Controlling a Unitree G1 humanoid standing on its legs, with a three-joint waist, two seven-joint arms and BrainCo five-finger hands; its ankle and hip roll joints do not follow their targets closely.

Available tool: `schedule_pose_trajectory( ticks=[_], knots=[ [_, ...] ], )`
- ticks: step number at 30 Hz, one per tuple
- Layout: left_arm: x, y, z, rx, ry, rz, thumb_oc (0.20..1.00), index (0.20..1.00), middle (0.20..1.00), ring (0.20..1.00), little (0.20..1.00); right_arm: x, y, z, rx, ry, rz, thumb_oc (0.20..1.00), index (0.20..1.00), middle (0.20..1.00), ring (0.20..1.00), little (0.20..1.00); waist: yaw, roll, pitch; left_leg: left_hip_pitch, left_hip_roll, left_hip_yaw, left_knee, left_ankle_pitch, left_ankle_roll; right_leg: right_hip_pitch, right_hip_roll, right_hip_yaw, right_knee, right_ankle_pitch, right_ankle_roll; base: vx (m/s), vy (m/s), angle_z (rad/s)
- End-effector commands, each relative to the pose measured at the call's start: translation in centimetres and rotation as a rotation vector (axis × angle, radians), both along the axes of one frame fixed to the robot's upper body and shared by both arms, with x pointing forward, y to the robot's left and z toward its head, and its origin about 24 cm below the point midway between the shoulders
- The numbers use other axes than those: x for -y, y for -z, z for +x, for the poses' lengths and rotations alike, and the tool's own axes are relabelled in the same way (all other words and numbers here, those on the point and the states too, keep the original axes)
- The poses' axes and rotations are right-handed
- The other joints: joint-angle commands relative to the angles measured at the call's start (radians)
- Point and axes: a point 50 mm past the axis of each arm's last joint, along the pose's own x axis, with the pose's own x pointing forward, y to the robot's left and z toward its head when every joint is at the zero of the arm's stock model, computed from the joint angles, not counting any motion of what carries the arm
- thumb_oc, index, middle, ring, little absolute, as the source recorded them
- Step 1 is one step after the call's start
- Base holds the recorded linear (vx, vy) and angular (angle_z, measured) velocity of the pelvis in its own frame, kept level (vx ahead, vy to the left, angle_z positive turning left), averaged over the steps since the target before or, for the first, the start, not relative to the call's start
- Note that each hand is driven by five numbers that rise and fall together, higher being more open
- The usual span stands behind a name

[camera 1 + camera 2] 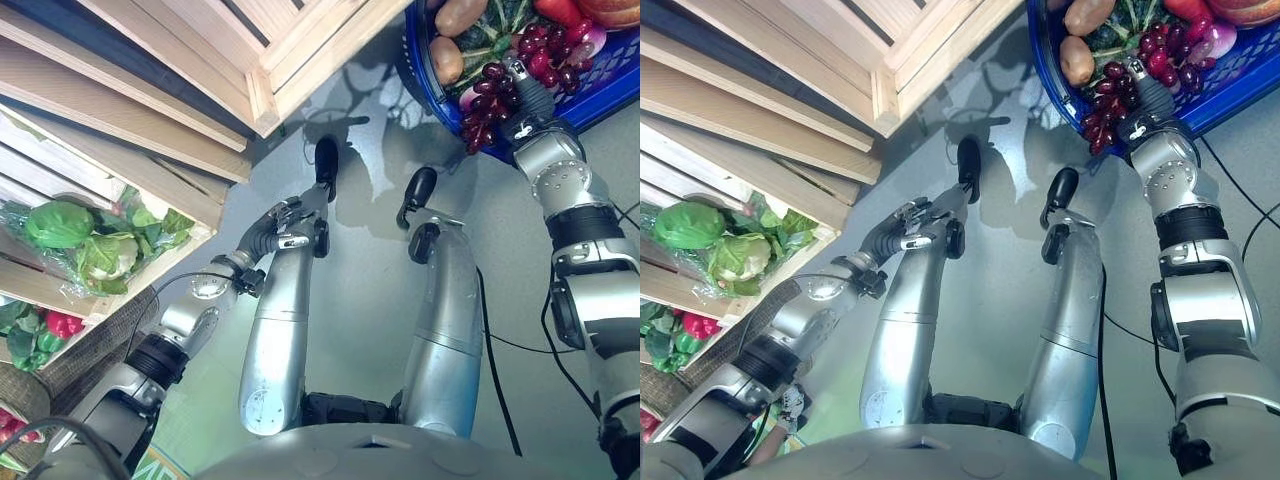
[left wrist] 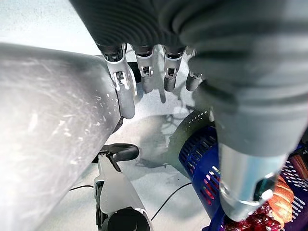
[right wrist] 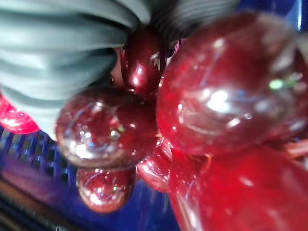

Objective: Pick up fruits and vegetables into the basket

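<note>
Where your right arm reaches up into the blue basket [image 1: 422,75], the right hand [image 1: 524,82] sits buried among dark red grapes [image 1: 487,95]; you cannot tell whether its fingers are closed on them, since its wrist view has glossy grapes [image 3: 219,91] pressed against the lens with the ribbed cover beside them.

Basket contents, as far as you can see:
- two potatoes [image 1: 447,58] at the near-left rim, one cut off by the frame edge;
- a dark green, pale-striped squash beside them;
- a red item and an orange-brown item at the far corner, both cropped and hard to name.

Left hand [image 1: 285,222]: low over the grey floor [image 1: 350,290], fingers [image 2: 144,77] straight and relaxed, holding nothing.

Surroundings on your left:
- slatted wooden crates [image 1: 200,60] stacked and overhanging the floor;
- a lower crate [image 1: 190,235] with a green cabbage [image 1: 58,224], a pale cauliflower [image 1: 105,255] and loose leaves;
- below it, red and green peppers [image 1: 45,330], partly cut off.

The upper crate nearly meets the basket at the top of the view, with the floor between.
</note>
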Motion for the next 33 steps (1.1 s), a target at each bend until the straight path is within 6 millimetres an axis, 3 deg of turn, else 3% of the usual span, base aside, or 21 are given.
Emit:
schedule_pose_trajectory(
  ticks=[1, 4, 9, 16, 20, 21, 27, 29, 33],
  knots=[
    [3.6, 4.3, -3.5, -0.143, 0.083, -0.009, 1.0, 1.0, 1.0, 1.0, 1.0, 3.6, -3.7, -1.5, 0.157, 0.153, -0.07, 1.0, 1.0, 1.0, 1.0, 1.0, -0.026, 0.14, -0.053, 0.025, -0.033, -0.006, 0.055, -0.149, 0.047, -0.004, 0.049, -0.04, -0.021, 0.051, 0.041, 0.0, 0.0, 0.0],
    [4.0, 4.2, -3.7, -0.132, 0.094, -0.022, 1.0, 1.0, 1.0, 1.0, 1.0, 3.6, -4.1, -1.6, 0.195, 0.16, -0.059, 1.0, 1.0, 1.0, 1.0, 1.0, -0.026, 0.141, -0.053, 0.031, -0.032, -0.005, 0.046, -0.147, 0.047, 0.002, 0.054, -0.039, -0.034, 0.054, 0.041, 0.0, 0.0, 0.0],
    [4.4, 4.3, -4.5, -0.1, 0.079, -0.049, 1.0, 1.0, 1.0, 1.0, 1.0, 3.2, -5.7, -2.3, 0.297, 0.221, -0.292, 1.0, 1.0, 1.0, 1.0, 1.0, -0.036, 0.145, -0.053, 0.065, -0.032, 0.001, 0.018, -0.143, 0.043, 0.033, 0.061, -0.038, -0.066, 0.056, 0.039, -0.01, 0.032, -0.02],
    [3.2, 4.7, -4.9, -0.078, -0.018, -0.011, 1.0, 1.0, 1.0, 1.0, 1.0, 1.8, -4.5, -3.6, 0.301, 0.264, -0.514, 1.0, 1.0, 1.0, 1.0, 1.0, -0.06, 0.133, -0.053, 0.129, -0.029, 0.018, -0.014, -0.136, 0.038, 0.092, 0.071, -0.038, -0.11, 0.064, 0.037, -0.03, 0.032, -0.06],
    [2.6, 4.4, -5.1, -0.055, -0.013, -0.003, 1.0, 1.0, 1.0, 1.0, 1.0, 1.2, -2.5, -4.3, 0.254, 0.263, -0.574, 1.0, 1.0, 1.0, 1.0, 1.0, -0.073, 0.126, -0.053, 0.162, -0.027, 0.029, -0.025, -0.138, 0.039, 0.125, 0.075, -0.036, -0.127, 0.065, 0.036, -0.02, 0.04, -0.04],
    [2.4, 4.0, -5.2, -0.014, -0.011, 0.009, 1.0, 1.0, 1.0, 1.0, 1.0, 0.8, -0.8, -4.7, 0.227, 0.238, -0.569, 1.0, 1.0, 1.0, 1.0, 1.0, -0.082, 0.121, -0.053, 0.188, -0.024, 0.037, -0.035, -0.138, 0.041, 0.149, 0.08, -0.034, -0.137, 0.067, 0.036, -0.02, 0.044, -0.04],
    [1.8, 1.3, -4.8, 0.218, -0.028, 0.126, 1.0, 1.0, 1.0, 1.0, 1.0, -1.5, 4.9, -6.8, 0.168, 0.17, -0.572, 1.0, 1.0, 1.0, 1.0, 1.0, -0.115, 0.095, -0.053, 0.272, -0.02, 0.056, -0.065, -0.139, 0.046, 0.232, 0.094, -0.031, -0.184, 0.08, 0.042, -0.02, 0.025, -0.08],
    [1.7, 0.9, -4.6, 0.239, -0.029, 0.132, 1.0, 1.0, 1.0, 1.0, 1.0, -1.8, 5.5, -7.1, 0.161, 0.164, -0.57, 1.0, 1.0, 1.0, 1.0, 1.0, -0.118, 0.092, -0.053, 0.282, -0.02, 0.058, -0.066, -0.14, 0.046, 0.24, 0.094, -0.031, -0.187, 0.082, 0.043, -0.01, 0.01, -0.08],
    [0.5, -3.0, -3.7, 0.463, -0.092, 0.182, 1.0, 1.0, 1.0, 1.0, 1.0, -3.5, 9.3, -9.3, 0.128, 0.115, -0.613, 1.0, 1.0, 1.0, 1.0, 1.0, -0.149, 0.069, -0.053, 0.371, -0.02, 0.08, -0.09, -0.147, 0.043, 0.334, 0.097, -0.032, -0.231, 0.09, 0.056, -0.01, 0.021, -0.12]
  ],
)
